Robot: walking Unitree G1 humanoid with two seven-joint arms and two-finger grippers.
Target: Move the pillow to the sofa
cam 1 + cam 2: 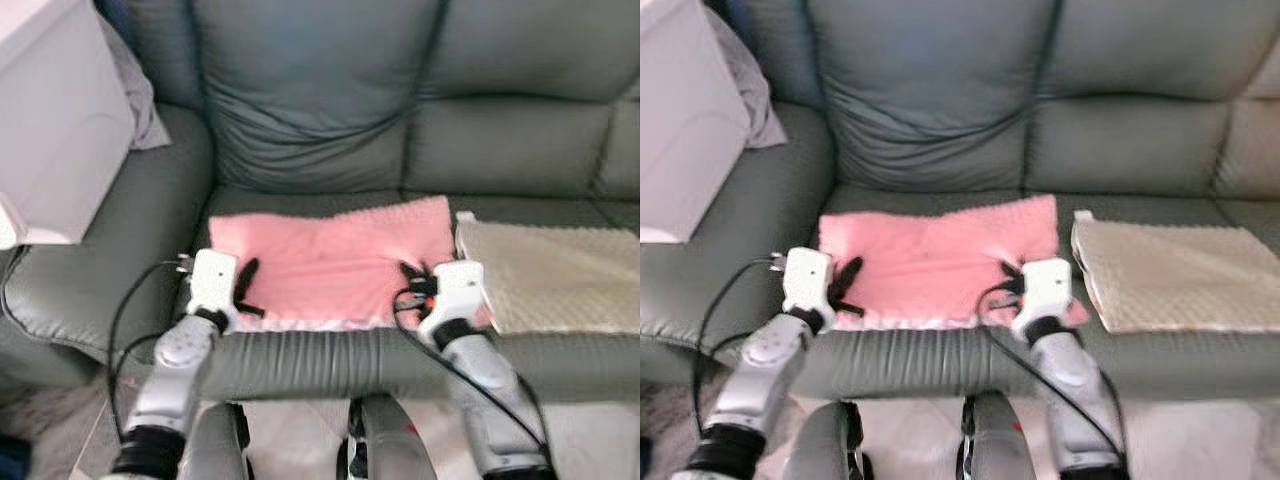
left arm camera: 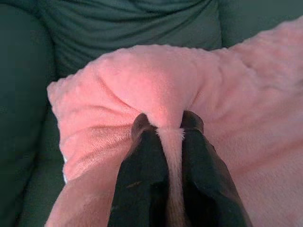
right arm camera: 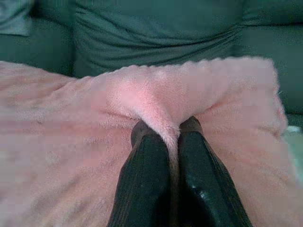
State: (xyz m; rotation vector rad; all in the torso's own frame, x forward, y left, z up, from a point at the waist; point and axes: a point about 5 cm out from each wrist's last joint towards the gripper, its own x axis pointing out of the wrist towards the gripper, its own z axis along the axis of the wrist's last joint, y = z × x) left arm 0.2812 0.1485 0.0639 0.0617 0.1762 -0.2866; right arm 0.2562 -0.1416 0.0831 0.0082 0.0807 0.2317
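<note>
The left gripper's (image 2: pixel 162 132) fingers (image 2: pixel 142 161) were pinched tight on a fold of the pink pillow (image 1: pixel 335 262), the fleece puckering up into a ridge between them. The right gripper (image 3: pixel 166 127) had the same narrow pinch on a fold near the pillow's other end. The fabric bunched and dimpled around both grips, so the pillow looked soft, light and limp rather than stiff; a pinch of cover alone would likely sag in the middle when raised, and the plush nap might slip from a shallow hold. Taking it near the two front corners, one gripper to each side, seemed the sensible hold for keeping it level.

The pillow was held up in the air over the front of the sofa (image 1: pixel 320 120) seat, with a beige pillow (image 1: pixel 555 275) just beside it on the robot's right. Both silver arms reached forward and slightly up from below the seat edge, wrists level with the raised pillow, the left arm at the pillow's left front corner and the right arm at its right front corner. A white box (image 1: pixel 55 120) sat on the sofa's left armrest.
</note>
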